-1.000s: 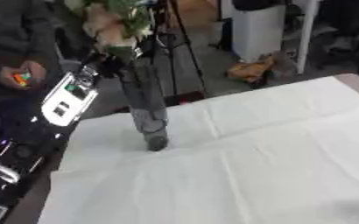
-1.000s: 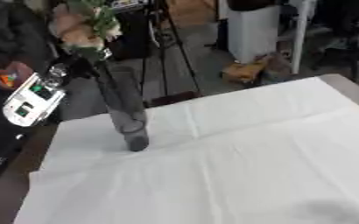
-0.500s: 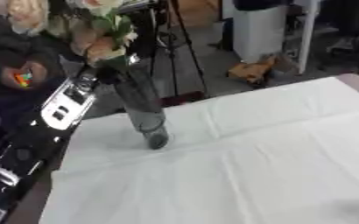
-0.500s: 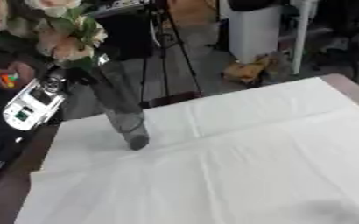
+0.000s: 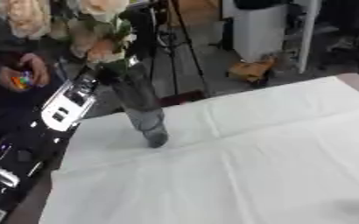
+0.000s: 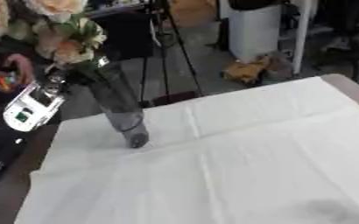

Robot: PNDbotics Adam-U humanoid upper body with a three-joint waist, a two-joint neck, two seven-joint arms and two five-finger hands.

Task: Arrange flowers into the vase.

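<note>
Here the left robot hand meets the tilted vase, its grip indiscernible.

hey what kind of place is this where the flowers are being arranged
Probably a lab or workshop, not a flower shop: a white cloth covers the table holding the vase, a tripod stands behind on bare floor, and electronic devices sit alongside.

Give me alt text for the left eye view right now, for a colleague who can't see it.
A grey glass vase holding pale peach and cream flowers leans left near the back left of a white tablecloth. The robot's left arm runs along the table's left edge; its hand shows at the vase.
</note>
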